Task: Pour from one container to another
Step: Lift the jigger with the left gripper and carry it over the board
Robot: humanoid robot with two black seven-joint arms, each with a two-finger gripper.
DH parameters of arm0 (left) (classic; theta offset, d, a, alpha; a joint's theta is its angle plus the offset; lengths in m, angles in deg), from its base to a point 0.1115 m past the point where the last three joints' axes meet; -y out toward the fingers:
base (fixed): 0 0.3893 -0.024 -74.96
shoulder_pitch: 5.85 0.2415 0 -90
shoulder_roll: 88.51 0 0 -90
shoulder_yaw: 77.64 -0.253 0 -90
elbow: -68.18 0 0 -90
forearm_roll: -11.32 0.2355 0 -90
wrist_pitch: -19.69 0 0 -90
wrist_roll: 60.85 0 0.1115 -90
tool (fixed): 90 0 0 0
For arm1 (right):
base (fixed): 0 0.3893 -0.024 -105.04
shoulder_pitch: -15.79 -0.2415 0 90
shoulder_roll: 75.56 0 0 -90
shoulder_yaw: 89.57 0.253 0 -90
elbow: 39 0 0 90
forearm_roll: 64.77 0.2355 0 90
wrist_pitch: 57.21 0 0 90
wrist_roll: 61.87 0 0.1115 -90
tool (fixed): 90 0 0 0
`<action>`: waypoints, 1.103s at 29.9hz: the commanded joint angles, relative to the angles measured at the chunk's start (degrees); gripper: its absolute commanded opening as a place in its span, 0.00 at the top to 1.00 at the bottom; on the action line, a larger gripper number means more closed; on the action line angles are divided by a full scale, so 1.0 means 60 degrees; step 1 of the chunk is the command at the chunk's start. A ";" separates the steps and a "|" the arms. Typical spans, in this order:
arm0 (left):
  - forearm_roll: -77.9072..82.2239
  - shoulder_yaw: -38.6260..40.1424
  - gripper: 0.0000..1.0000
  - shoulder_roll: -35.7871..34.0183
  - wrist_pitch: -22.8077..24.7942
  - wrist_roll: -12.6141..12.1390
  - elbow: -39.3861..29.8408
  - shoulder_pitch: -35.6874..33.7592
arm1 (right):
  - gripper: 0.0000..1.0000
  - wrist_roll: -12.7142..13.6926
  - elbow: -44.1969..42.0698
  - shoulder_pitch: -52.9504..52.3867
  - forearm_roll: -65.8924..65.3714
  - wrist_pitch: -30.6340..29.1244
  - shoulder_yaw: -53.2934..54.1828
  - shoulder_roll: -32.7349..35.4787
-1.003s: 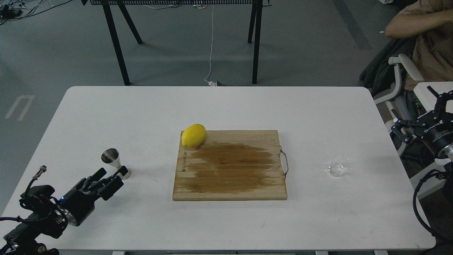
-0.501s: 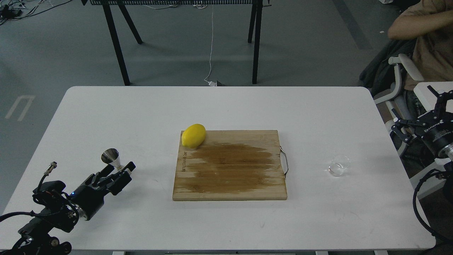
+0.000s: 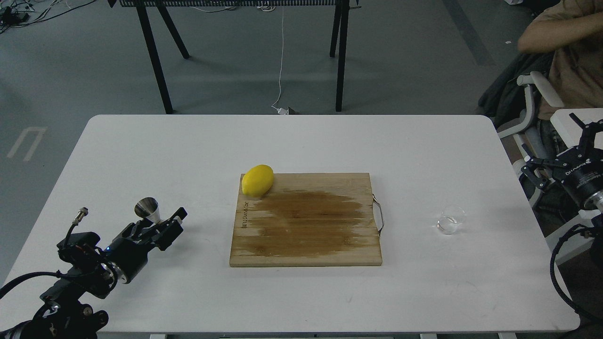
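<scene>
Steel jigger (image 3: 147, 207) upright near the left front of the bench (image 3: 301, 141), upper cone plainly visible, waist and foot hidden behind the left tool (image 3: 166, 225). Creeps forward and rightward over the last second, that left tool, from short of the jigger to right up against its lower half. Cannot tell whether clenched on the jigger or merely beside it (dark fingers, overlapping the foot, no clear gap to read). No lift yet, judging by the jigger's unchanged spot and upright stance.

Means, probably, an approach to steady or take hold of the receiving vessel before any pouring. Nothing done so far on the pouring side: glass cup (image 3: 451, 220) alone on the bench well off to the right, beyond the board's metal handle, untouched. Right tool (image 3: 586, 131) parked past the bench's right edge, fingers spread and pointing up, holding nothing, well apart from the cup and as it was a second ago.

White, smooth bench top, rounded corners. Wooden cutting board (image 3: 306, 219) in the middle with a dark wet-looking patch across it; yellow lemon (image 3: 257, 180) on its far left corner, partly overhanging. Grey floor beyond, black table legs (image 3: 155, 56), a white cable (image 3: 281, 56) trailing down to a plug, and a seated person (image 3: 572, 56) at upper right.
</scene>
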 commanded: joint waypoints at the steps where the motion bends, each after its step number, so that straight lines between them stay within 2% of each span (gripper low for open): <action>1: 0.0288 -0.0100 0.24 0.0104 0.0000 0.0000 0.0422 -0.0101 | 0.01 -0.0004 0.0000 0.0000 0.0000 0.0000 0.0003 -0.0001; 5: 0.0303 -0.0100 0.44 0.0354 0.0000 0.0000 0.0788 -0.0189 | 0.01 0.0011 0.0000 0.0015 0.0000 0.0000 0.0003 -0.0001; 7: 0.0303 -0.0100 0.61 0.0398 0.0000 0.0000 0.0920 -0.0248 | 0.01 -0.0004 0.0000 0.0015 0.0000 0.0000 0.0003 -0.0001; 9: 0.0288 -0.0115 0.66 0.0485 0.0000 0.0000 0.1037 -0.0306 | 0.01 -0.0004 0.0000 0.0015 0.0000 0.0000 0.0003 -0.0001; 15: 0.0288 -0.0100 0.91 0.0573 0.0000 0.0000 0.1331 -0.0321 | 0.01 0.0011 0.0000 0.0015 0.0000 0.0000 -0.0012 -0.0001; 18: 0.0274 -0.0100 0.95 0.0573 0.0000 0.0000 0.1331 -0.0336 | 0.01 -0.0004 0.0000 0.0015 0.0000 0.0000 -0.0012 -0.0015; 23: 0.0244 -0.0100 0.95 0.0559 0.0000 0.0000 0.1331 -0.0730 | 0.01 -0.0004 0.0000 0.0030 0.0000 0.0000 -0.0027 -0.0016; 33: 0.0200 -0.0056 0.96 0.0398 0.0000 0.0000 0.1316 -0.2253 | 0.01 -0.0004 -0.0014 0.0030 0.0000 0.0000 -0.0012 -0.0016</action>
